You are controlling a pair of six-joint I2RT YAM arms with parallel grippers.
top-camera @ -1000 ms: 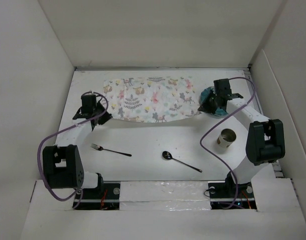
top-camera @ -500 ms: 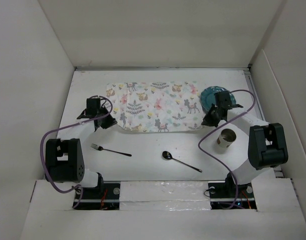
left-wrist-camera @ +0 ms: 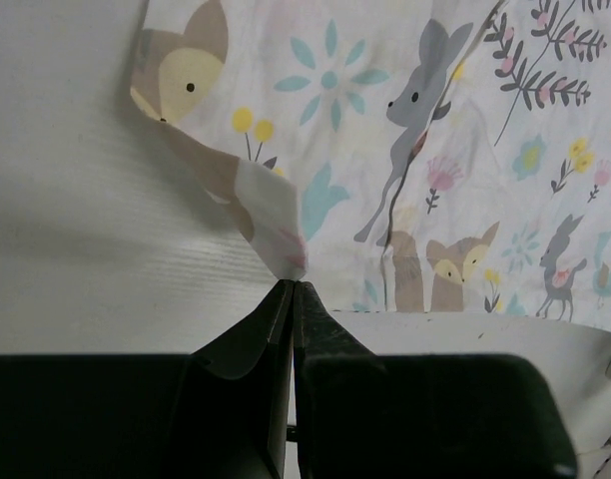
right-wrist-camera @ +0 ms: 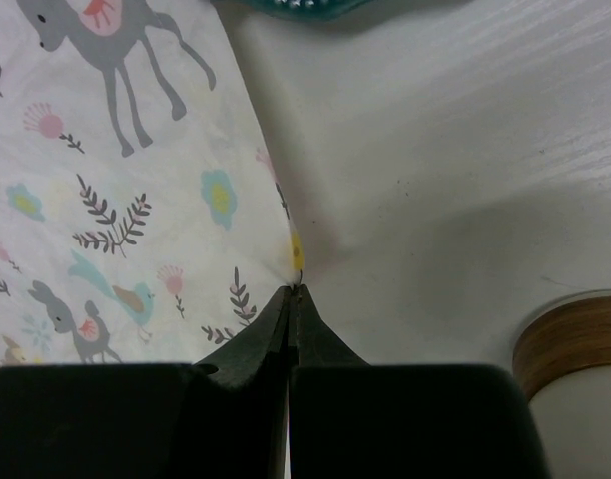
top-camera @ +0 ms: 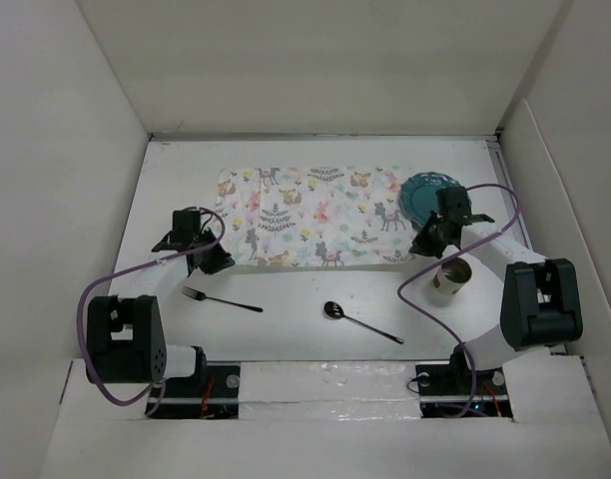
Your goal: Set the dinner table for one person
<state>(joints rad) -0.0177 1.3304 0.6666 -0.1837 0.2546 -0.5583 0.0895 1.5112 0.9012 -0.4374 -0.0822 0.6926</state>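
The bench is big, white, flat and plain, under everything, with its long side running from 9 to 3 o'clock. The left claw and right claw each pinch a near corner of the animal mat.

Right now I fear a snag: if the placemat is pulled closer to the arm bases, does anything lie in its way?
Yes. The fork and the spoon lie on the dinner table on the near side of the placemat. The cup stands off its near right corner.
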